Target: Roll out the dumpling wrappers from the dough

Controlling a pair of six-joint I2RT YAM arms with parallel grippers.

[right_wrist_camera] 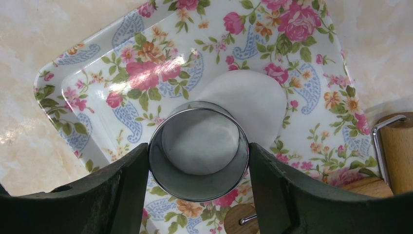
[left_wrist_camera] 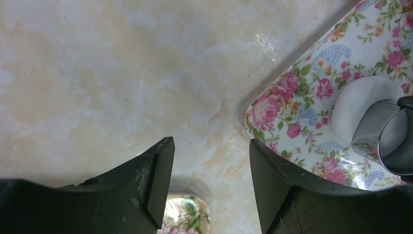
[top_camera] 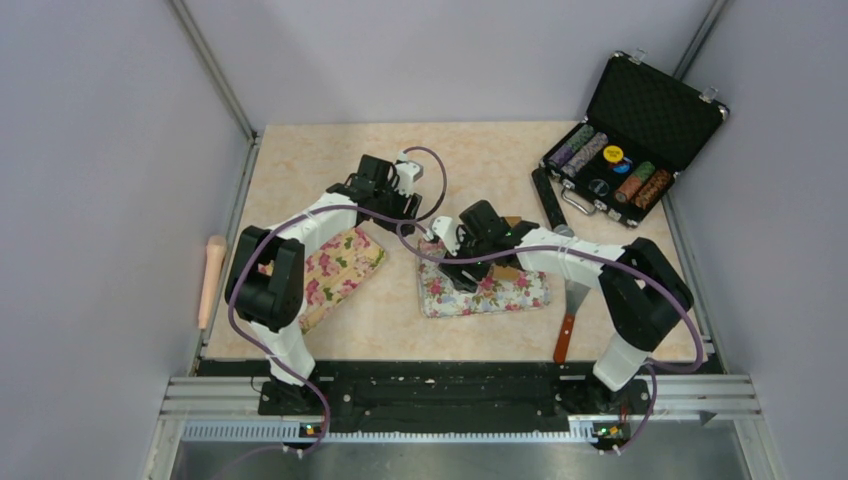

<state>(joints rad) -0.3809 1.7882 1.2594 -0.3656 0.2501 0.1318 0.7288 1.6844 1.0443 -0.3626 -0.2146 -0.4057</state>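
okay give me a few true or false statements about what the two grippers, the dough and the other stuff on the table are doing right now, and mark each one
1. The right gripper is clamped on the metal ring cutter. True.
2. The cutter sits over white dough in a floral tray. True.
3. The left gripper holds the rolling pin. False: its jaws are open and empty, and the pin lies by the left edge of the table.
4. The chip case is closed. False: its lid stands open.
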